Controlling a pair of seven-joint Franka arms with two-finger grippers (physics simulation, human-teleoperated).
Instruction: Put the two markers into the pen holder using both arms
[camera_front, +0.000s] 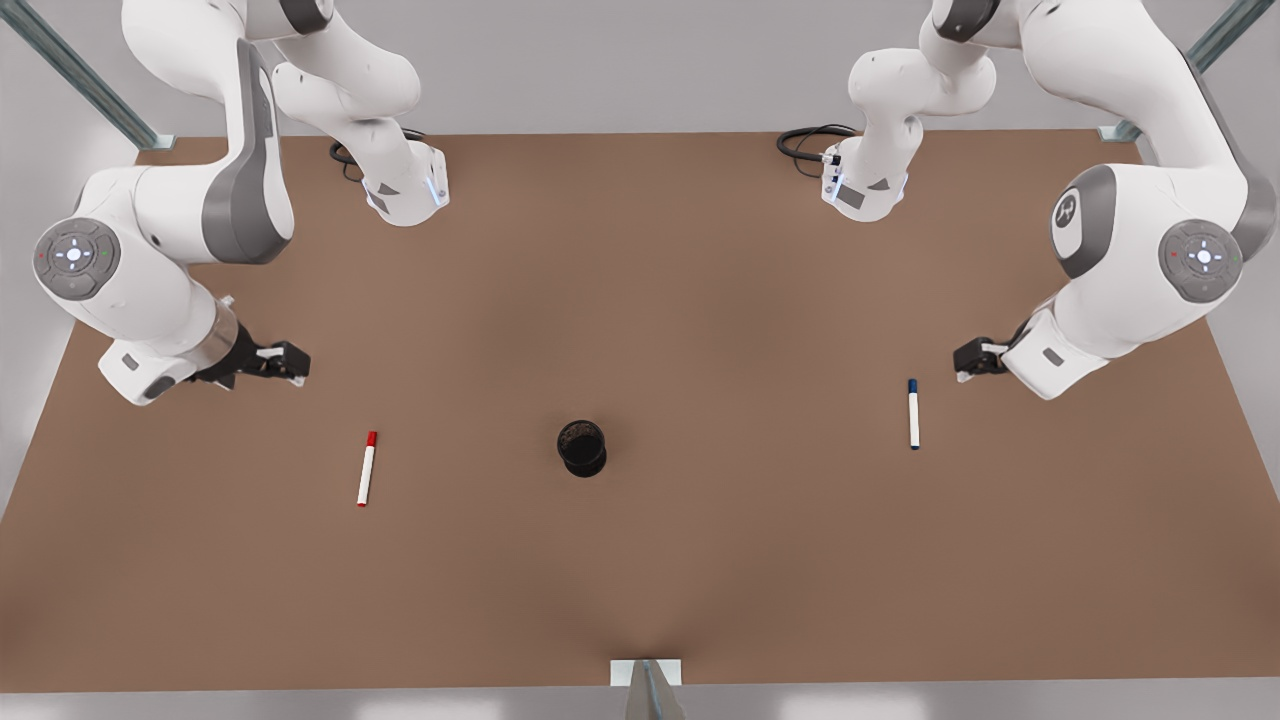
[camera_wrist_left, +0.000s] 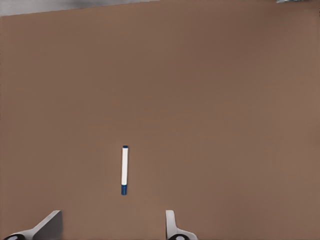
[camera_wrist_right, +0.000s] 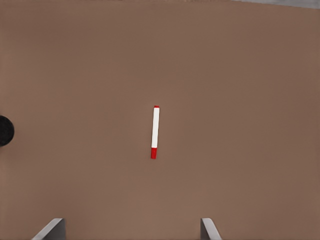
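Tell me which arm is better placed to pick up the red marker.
The right arm. Its gripper hangs open on the front view's left, near the red marker. The left gripper is open too, beside the blue marker.

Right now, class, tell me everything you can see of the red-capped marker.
The red-capped marker is a thin pen with a white barrel, a red cap and a small red tip at the other end. It lies flat on the brown table, cap toward the arms' bases, on the front view's left of the pen holder. Nothing touches it but the table.
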